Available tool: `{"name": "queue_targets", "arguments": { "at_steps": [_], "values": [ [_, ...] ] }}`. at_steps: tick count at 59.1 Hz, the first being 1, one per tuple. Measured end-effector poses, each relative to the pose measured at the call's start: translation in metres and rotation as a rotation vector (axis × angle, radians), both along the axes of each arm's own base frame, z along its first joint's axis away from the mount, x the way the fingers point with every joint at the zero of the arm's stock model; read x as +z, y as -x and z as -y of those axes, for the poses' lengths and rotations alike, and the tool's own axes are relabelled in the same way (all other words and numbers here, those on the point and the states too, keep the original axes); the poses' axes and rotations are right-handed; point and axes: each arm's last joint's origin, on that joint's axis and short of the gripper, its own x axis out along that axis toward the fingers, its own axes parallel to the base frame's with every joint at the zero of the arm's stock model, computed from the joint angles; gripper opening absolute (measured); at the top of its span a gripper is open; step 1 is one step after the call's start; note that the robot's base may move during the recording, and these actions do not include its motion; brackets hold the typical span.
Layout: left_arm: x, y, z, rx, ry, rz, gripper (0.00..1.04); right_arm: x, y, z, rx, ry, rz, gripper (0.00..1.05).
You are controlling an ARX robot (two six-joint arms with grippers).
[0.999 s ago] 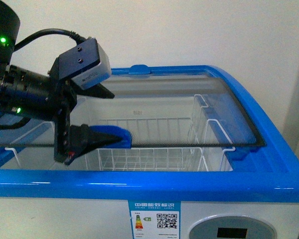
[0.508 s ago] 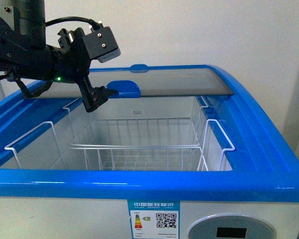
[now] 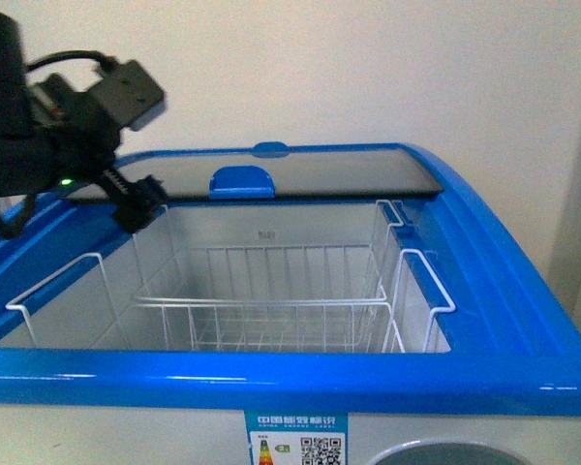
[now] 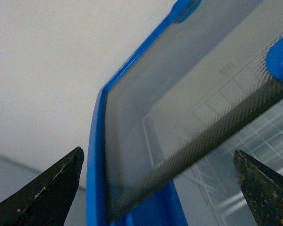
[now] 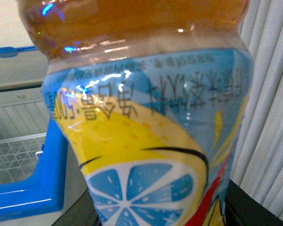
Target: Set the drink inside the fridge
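1. The left claw (image 3: 141, 201) hangs spread wide and holds nothing. Its dark fingertips (image 4: 52, 188) are near the left end of the glass lid (image 3: 349, 172), over the back left corner of the fridge (image 3: 271, 378).
2. The right claw (image 5: 162, 212) grips the drink (image 5: 146, 117), a bottle of amber liquid with a lemon-slice label, outside the fridge and near its blue rim (image 5: 52, 155).
3. The lid covers only the rear strip, and the white wire baskets (image 3: 261, 300) lie exposed.

The fridge (image 3: 271, 380) lies open above its wire baskets (image 3: 261, 306); the glass lid (image 3: 341, 172) covers only the rear strip.
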Motion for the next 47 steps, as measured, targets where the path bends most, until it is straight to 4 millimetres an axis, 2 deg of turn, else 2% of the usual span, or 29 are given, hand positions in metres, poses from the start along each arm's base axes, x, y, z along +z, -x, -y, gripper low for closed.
{"name": "queue_targets", "arguments": {
  "at_steps": [7,9,16,19,21,24,26,30,37,43,46,47],
  "values": [
    [0.018,0.074,-0.035,0.037,0.274,-0.081,0.96,-0.001,-0.001,0.000,0.017,-0.004,-0.015,0.39],
    [0.021,0.099,-0.041,0.111,0.394,-0.044,0.90,0.003,-0.001,0.001,0.067,-0.011,-0.115,0.39],
    [0.020,0.155,-0.045,0.186,0.593,0.033,0.76,0.007,0.000,0.003,0.217,-0.028,-0.337,0.39],
    [0.012,0.186,-0.045,0.189,0.669,0.025,0.69,0.005,0.000,0.004,0.284,-0.030,-0.410,0.39],
    [-0.001,0.216,-0.045,0.199,0.707,-0.003,0.62,0.003,-0.005,0.006,0.331,-0.024,-0.444,0.39],
    [-0.023,0.253,-0.045,0.207,0.748,-0.025,0.51,0.009,-0.022,0.011,0.365,0.033,-0.418,0.39],
    [-0.034,0.269,-0.045,0.206,0.768,-0.024,0.44,0.019,-0.037,0.012,0.367,0.104,-0.380,0.39],
    [-0.043,0.282,-0.045,0.203,0.790,-0.010,0.30,0.052,-0.073,0.010,0.417,0.255,-0.266,0.39],
    [-0.049,0.289,-0.045,0.200,0.800,-0.009,0.14,0.086,-0.117,-0.005,0.586,0.398,-0.194,0.39],
    [-0.053,0.294,-0.045,0.199,0.807,-0.006,0.02,0.101,-0.156,-0.026,0.732,0.495,-0.213,0.39],
    [-0.055,0.296,-0.045,0.200,0.808,-0.006,0.03,0.102,-0.173,-0.037,0.783,0.547,-0.235,0.39],
    [-0.056,0.298,-0.045,0.200,0.810,-0.006,0.03,0.102,-0.184,-0.045,0.818,0.571,-0.254,0.39]
  ]
}}
